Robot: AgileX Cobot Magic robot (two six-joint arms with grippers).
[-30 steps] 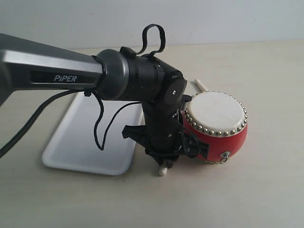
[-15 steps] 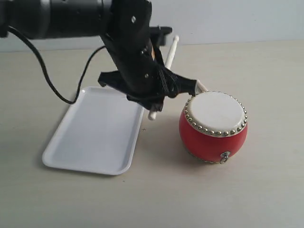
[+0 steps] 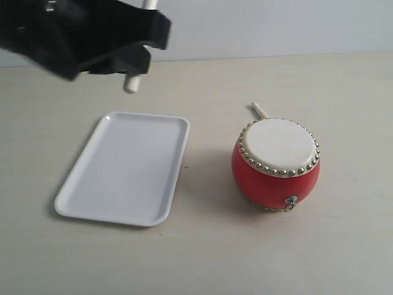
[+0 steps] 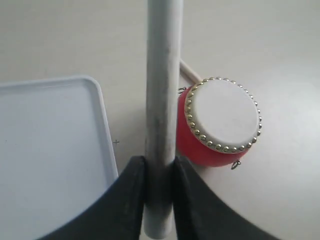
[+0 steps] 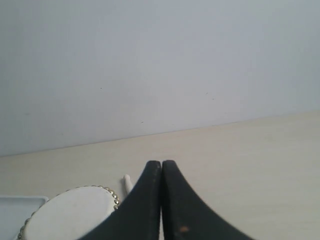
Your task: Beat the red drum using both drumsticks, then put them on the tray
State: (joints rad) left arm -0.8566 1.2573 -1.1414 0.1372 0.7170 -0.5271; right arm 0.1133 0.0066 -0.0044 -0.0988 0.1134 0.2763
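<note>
Starting at the left, we are seeing the left tool [image 4: 160, 172] riding high over the far end of the tray [image 3: 123, 172], where a second ago it was crouching low between the tray and the drum [image 3: 276, 166]. It has come up with one stick [image 4: 164, 75] pinched tight between its two dark fingers, so we are judging that the first pickup is done and the beating is still to come. The tray is lying bare: smooth white plastic, rounded corners, a low rim. The held stick is looking pale, round and faintly scuffed. To the right, the drum is sitting on the tabletop [image 3: 344, 246], a glossy red barrel with a matt cream skin ringed by brass studs and a small metal ring on its side. The other stick [image 3: 259, 110] is poking out from behind it, flat on the tabletop. The right tool [image 5: 161, 170] is hanging above, tips pressed together and gripping nothing.
</note>
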